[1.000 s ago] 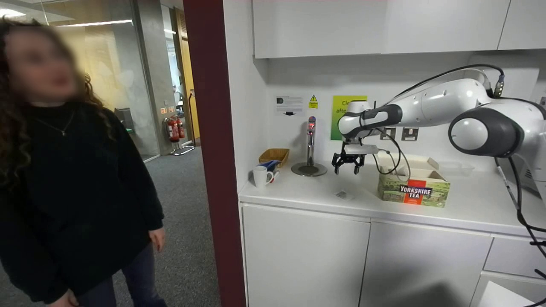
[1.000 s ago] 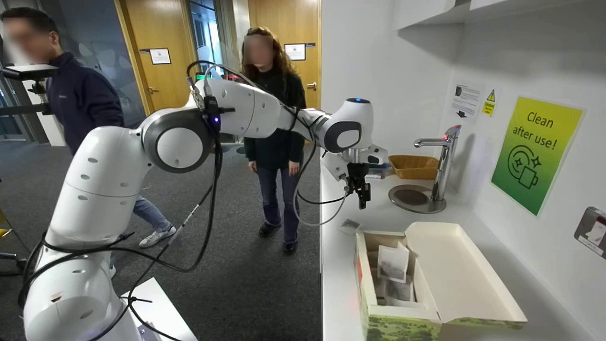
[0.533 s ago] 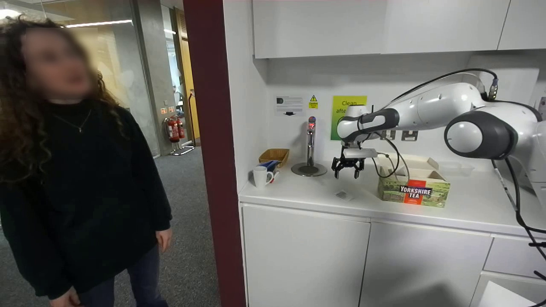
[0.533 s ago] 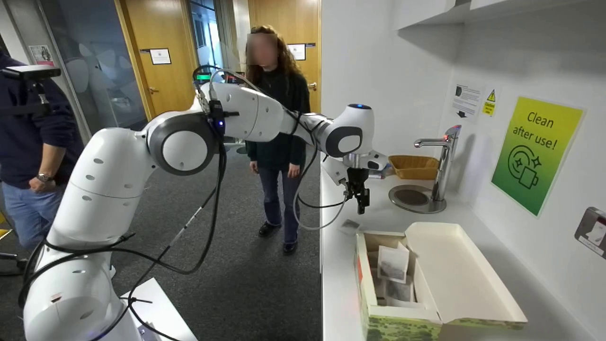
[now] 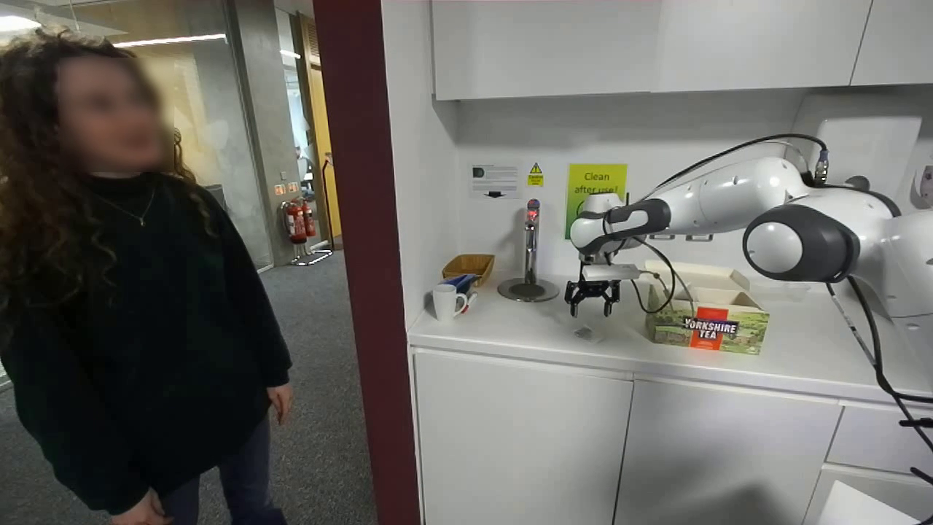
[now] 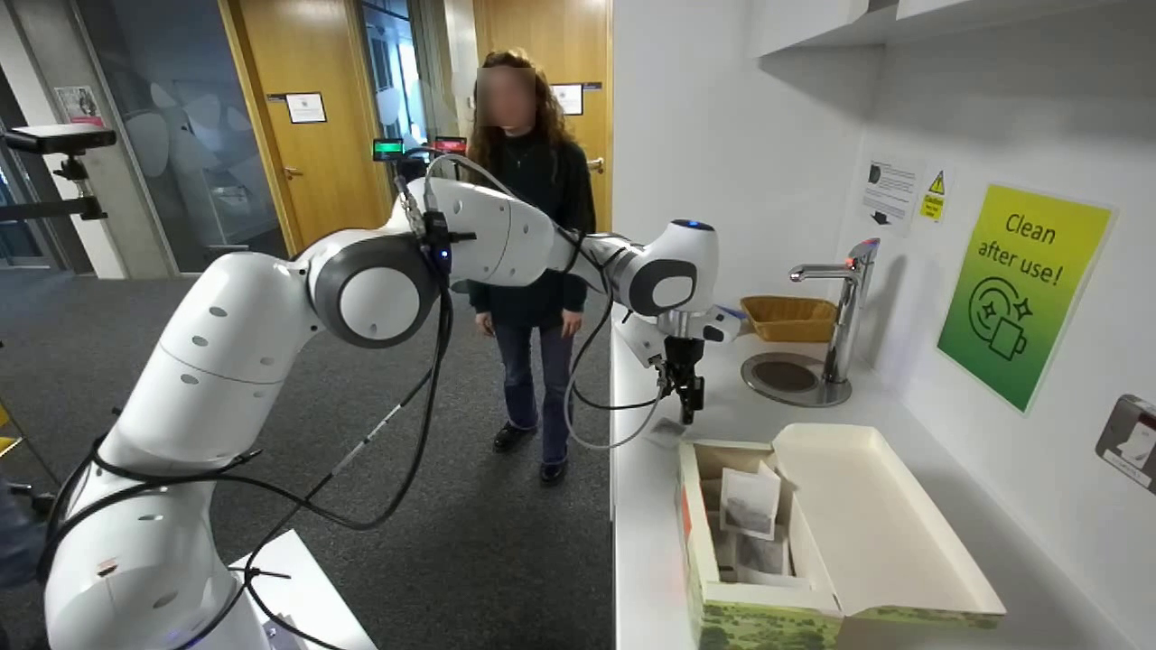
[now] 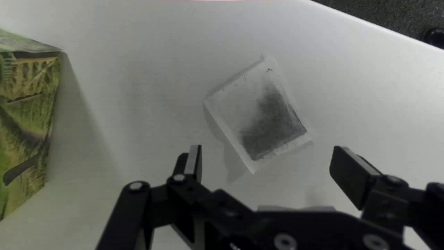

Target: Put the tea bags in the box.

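A single tea bag point(image 7: 269, 121), a flat whitish square with dark tea inside, lies on the counter. It shows small in both exterior views point(image 5: 585, 334) point(image 6: 666, 431). My gripper point(image 7: 267, 152) is open and empty, fingers apart, above the counter just beyond the tea bag. In both exterior views the gripper point(image 5: 591, 310) point(image 6: 690, 415) points down and does not touch the counter. The Yorkshire Tea box point(image 5: 667, 327) stands beside it with its lid folded open. In an exterior view the box point(image 6: 768, 623) holds several tea bags point(image 6: 751, 501). The box's side point(image 7: 26, 121) shows in the wrist view.
A white mug point(image 5: 444, 302), a wicker basket point(image 5: 469, 267) and a chrome tap point(image 5: 532, 244) stand on the counter away from the box. The counter's front edge point(image 7: 381, 29) runs near the tea bag. A woman point(image 6: 533, 208) stands beyond the arm.
The arm has lowered, bringing the open gripper closer to the counter by the tea bag. The box and tea bag have not moved. A man at the far left has mostly left view.
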{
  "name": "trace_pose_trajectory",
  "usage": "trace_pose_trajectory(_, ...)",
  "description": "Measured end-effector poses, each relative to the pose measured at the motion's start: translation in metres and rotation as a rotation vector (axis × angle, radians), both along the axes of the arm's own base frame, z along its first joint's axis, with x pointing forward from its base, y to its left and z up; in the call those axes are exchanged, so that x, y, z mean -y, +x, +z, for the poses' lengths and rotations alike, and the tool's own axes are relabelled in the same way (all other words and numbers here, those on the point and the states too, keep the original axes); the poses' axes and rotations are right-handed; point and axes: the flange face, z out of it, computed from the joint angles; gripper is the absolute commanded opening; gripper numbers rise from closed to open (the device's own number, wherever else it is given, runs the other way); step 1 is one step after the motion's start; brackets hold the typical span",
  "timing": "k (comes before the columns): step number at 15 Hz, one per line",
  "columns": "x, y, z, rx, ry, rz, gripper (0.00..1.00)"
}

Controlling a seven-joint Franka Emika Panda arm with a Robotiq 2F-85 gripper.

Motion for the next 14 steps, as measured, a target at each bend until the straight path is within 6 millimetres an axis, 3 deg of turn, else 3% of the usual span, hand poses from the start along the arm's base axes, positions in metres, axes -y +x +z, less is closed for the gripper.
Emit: trace_pose_trajectory(14,-0.002,0.012,-0.027,-0.037,0.002,0.009,1.00)
